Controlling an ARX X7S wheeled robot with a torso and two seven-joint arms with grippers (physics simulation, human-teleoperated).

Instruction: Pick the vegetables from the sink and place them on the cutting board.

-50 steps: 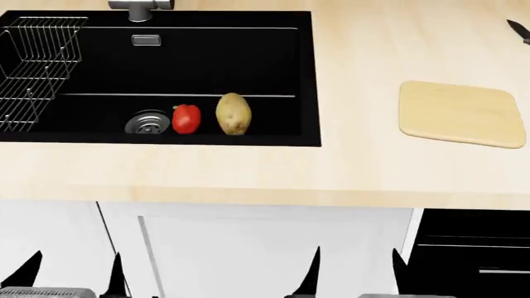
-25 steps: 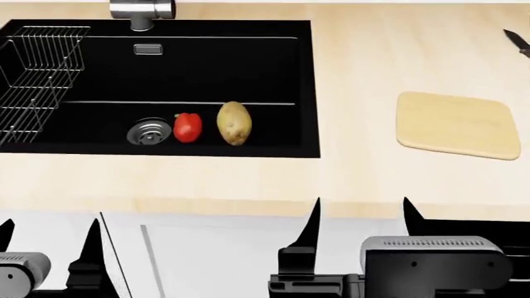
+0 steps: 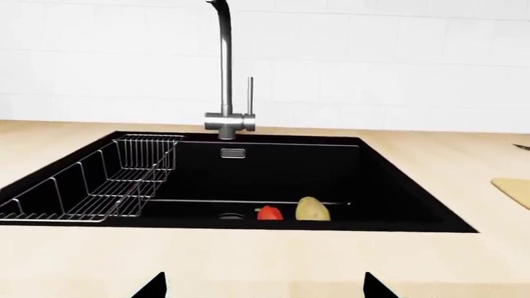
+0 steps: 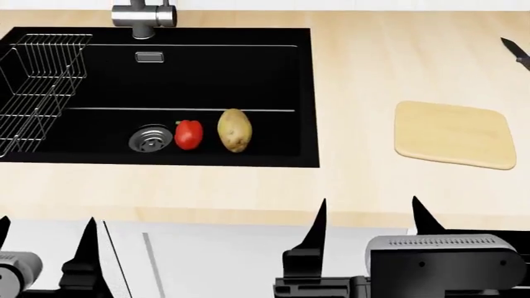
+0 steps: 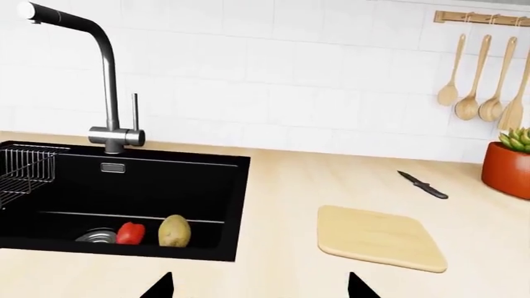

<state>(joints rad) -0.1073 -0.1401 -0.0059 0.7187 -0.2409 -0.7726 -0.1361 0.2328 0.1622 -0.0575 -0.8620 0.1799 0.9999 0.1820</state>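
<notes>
We see the red bell pepper (image 4: 188, 135) and the potato (image 4: 234, 130) lying side by side on the floor of the sink (image 4: 248, 74), close to its front wall, with the steel drain (image 4: 151, 138) just beside the pepper. The two vegetables are near each other, but we cannot tell if they touch. The potato lies with its long axis pointing from the front of the sink toward the back. The cutting board (image 4: 451, 135) is on the bench (image 4: 356, 68) well to the right of the sink, and nothing lies on it.

Both arms are low in front of the bench edge and carry nothing. The left end effector (image 4: 43, 245) has its fingers spread wide, and the right end effector (image 4: 368, 226) is also spread, with empty space between the tips.

The relation that matters for us is this: the vegetables lie forward of the end effectors and down in the basin, roughly between the two arms. We judge the potato is slightly nearer to the right arm, which also stands on the side of the cutting board. So we think the right arm is the better choice. It must go over the front rim and then down, closing across the short width of the potato.
</notes>
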